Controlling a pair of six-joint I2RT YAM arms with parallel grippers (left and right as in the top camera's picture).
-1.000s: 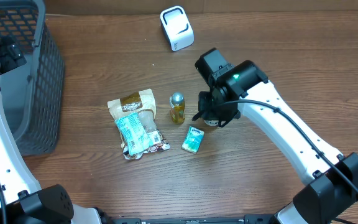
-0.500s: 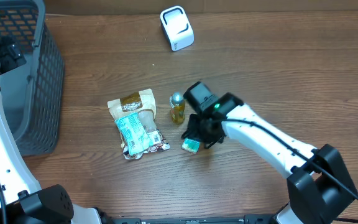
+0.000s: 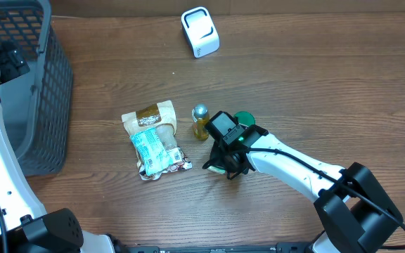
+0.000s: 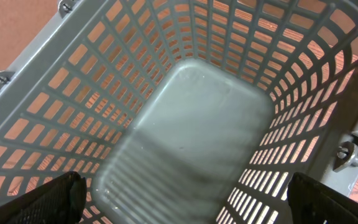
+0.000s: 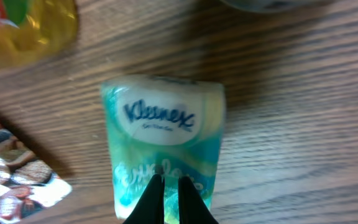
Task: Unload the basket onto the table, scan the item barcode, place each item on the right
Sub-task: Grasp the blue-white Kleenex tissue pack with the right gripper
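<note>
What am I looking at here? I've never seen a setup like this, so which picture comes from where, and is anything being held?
Two robot arms work at a wooden table. The wide picture comes from a camera fixed overhead. The other two come from a camera on each wrist. The left gripper hangs open above a grey basket, which fills its view. The right gripper is low over a Kleenex tissue pack, with its fingertips shut at the pack's near end. Whether they pinch the wrapper is unclear. Also on the table are a snack bag, a small bottle, a green round object and a white box-shaped device, likely the scanner.
</note>
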